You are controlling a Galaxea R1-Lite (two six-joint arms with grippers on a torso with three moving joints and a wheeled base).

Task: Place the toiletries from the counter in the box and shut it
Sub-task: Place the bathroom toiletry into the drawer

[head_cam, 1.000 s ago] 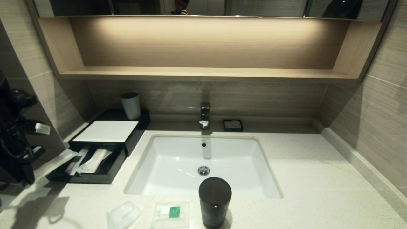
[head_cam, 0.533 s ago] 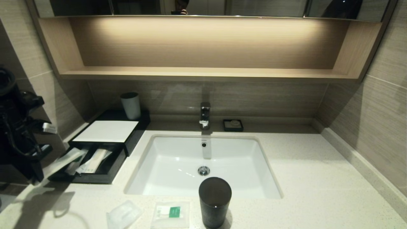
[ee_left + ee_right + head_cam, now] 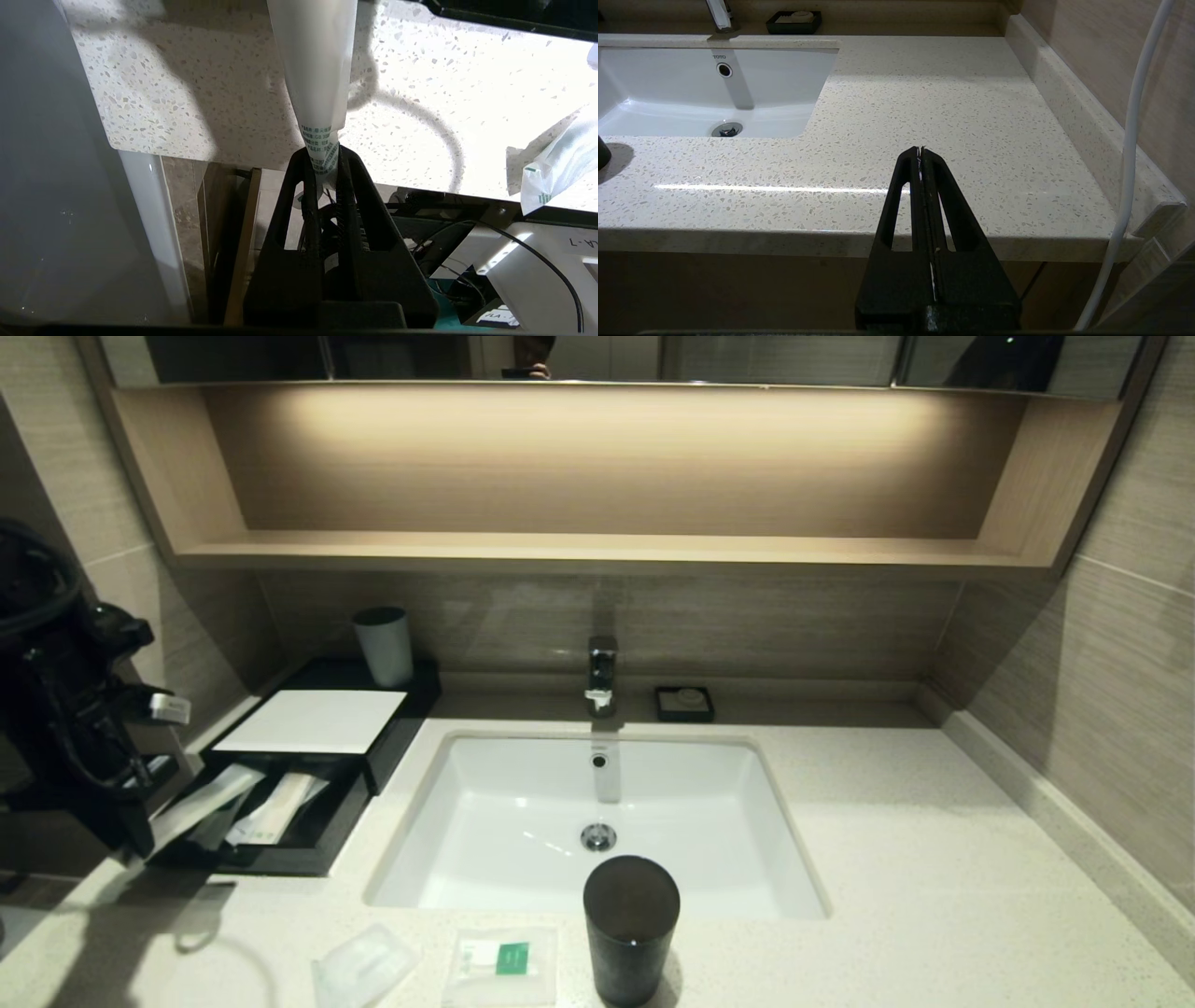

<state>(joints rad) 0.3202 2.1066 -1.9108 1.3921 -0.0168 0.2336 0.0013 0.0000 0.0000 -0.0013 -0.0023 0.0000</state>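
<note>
Head view: left gripper point(image 3: 149, 835) sits at the counter's point(image 3: 887, 821) left edge, jaws clamped on one end of the toothbrush sleeve point(image 3: 201, 800). The sleeve's free end reaches over the left rim of the open drawer point(image 3: 317, 845) of the box point(image 3: 313, 721), which stands at the counter's back-left corner. The left wrist view confirms the pinch: sleeve point(image 3: 317, 88) is squeezed between the black fingers point(image 3: 348, 168), with speckled stone below it.

Progress, as I judge it: partway.
- Drawer is pulled out and already holds a couple of white wrapped items point(image 3: 275, 807).
- Sleeve is in hand and only partly over the drawer, not released.
- Clear packet point(image 3: 362, 966) and square sachet point(image 3: 502, 959) lie on the counter's front edge, ahead of the sink point(image 3: 597, 821).
- Drawer not shut yet.

So three items are left to place, then the close.

Around:
- Dark cup point(image 3: 631, 929) stands at the front edge, just beside the sachet on its right. Likely the main nuisance when reaching for the sachet.
- White cup point(image 3: 384, 646) on the box's back end, clear of the drawer.
- Faucet point(image 3: 602, 674) and soap dish point(image 3: 684, 704) at the back edge, out of the way.

Right gripper point(image 3: 921, 156) is parked off the counter's front-right edge, jaws pressed together, nothing in them.
</note>
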